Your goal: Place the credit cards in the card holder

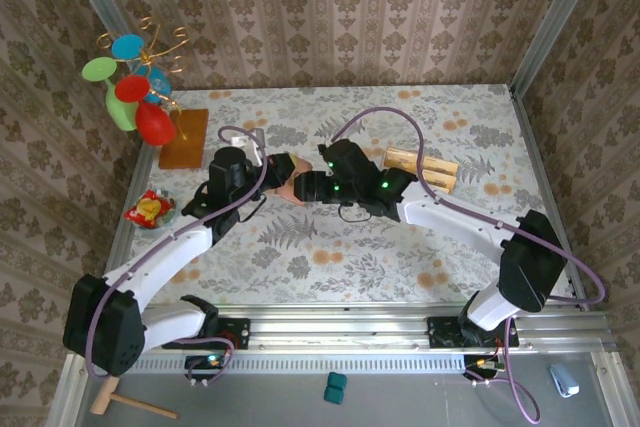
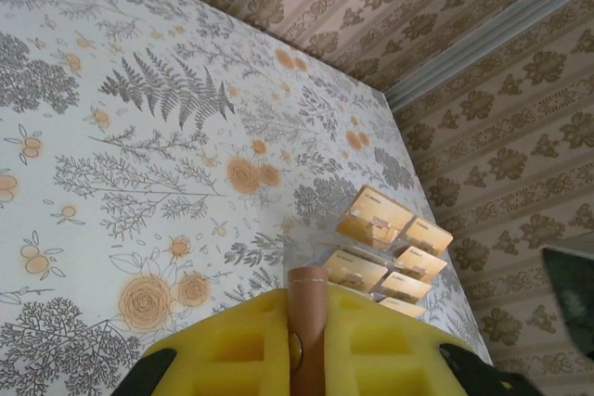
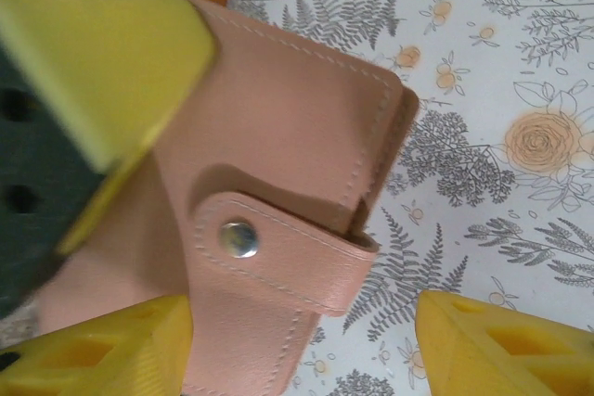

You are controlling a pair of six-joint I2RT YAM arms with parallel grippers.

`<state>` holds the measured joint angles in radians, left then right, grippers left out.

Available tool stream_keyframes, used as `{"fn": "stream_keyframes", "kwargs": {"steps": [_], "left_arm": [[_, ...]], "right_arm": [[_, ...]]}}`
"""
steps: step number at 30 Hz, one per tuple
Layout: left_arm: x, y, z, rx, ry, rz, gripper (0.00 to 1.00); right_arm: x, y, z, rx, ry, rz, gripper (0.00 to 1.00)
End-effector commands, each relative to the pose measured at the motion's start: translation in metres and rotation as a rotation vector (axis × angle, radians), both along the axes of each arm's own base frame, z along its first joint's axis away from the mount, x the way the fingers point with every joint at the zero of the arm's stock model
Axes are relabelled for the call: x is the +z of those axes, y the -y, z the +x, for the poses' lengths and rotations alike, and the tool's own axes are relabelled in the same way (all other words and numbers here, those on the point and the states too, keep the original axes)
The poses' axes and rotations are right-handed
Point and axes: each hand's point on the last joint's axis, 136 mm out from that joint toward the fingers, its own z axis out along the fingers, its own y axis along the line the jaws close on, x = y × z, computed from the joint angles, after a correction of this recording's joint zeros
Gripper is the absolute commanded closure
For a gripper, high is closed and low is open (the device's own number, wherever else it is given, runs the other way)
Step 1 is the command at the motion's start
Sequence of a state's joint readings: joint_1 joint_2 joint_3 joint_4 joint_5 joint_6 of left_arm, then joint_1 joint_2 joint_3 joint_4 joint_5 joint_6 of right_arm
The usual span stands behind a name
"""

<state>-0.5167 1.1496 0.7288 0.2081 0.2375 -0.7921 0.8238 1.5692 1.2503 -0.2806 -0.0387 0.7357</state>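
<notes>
Mid-bench (image 1: 330, 247), the small reddish-brown stitched leather card holder (image 3: 306, 136) is pinched edge-on in the left claw (image 2: 306, 311). Right claw (image 3: 297, 326) gapes wide around its snap flap. Risk: tugging the flap could twist the holder out of that thin pinch. Flap down, stitching neat. Tan-gold credit cards (image 2: 390, 252) sit in a clear tray (image 2: 323, 246), well apart.

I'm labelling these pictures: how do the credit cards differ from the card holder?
The credit cards are several tan-gold pieces in a clear tray; the card holder is one pinkish-brown stitched leather piece with a snap. The cards sit untouched; the holder is clamped in the left gripper. Both are flat rectangles.
</notes>
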Motion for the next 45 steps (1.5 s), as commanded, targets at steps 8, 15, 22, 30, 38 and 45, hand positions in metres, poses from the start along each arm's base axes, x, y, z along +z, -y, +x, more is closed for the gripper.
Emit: {"fn": "stream_keyframes", "kwargs": {"steps": [8, 15, 22, 30, 38, 45], "left_arm": [[0.003, -0.008, 0.001, 0.063, 0.006, -0.022, 0.94], [0.004, -0.006, 0.0, 0.063, 0.004, -0.029, 0.94], [0.01, -0.005, -0.001, 0.061, 0.009, -0.044, 0.95], [0.012, -0.006, -0.001, 0.071, 0.012, -0.052, 0.96], [0.012, -0.008, -0.001, 0.083, 0.016, -0.049, 0.98], [0.004, -0.008, 0.0, 0.083, 0.014, -0.033, 0.98]], "right_arm": [[0.016, -0.003, 0.014, -0.043, 0.076, 0.011, 0.34], [0.024, -0.011, 0.018, -0.037, 0.097, 0.044, 0.34], [0.02, -0.018, 0.023, -0.039, 0.097, 0.058, 0.34], [-0.003, -0.002, 0.028, -0.105, 0.074, -0.006, 0.43], [-0.04, 0.071, 0.029, -0.268, -0.013, -0.097, 0.54], [-0.03, 0.079, 0.018, -0.227, -0.016, -0.015, 0.52]]}}
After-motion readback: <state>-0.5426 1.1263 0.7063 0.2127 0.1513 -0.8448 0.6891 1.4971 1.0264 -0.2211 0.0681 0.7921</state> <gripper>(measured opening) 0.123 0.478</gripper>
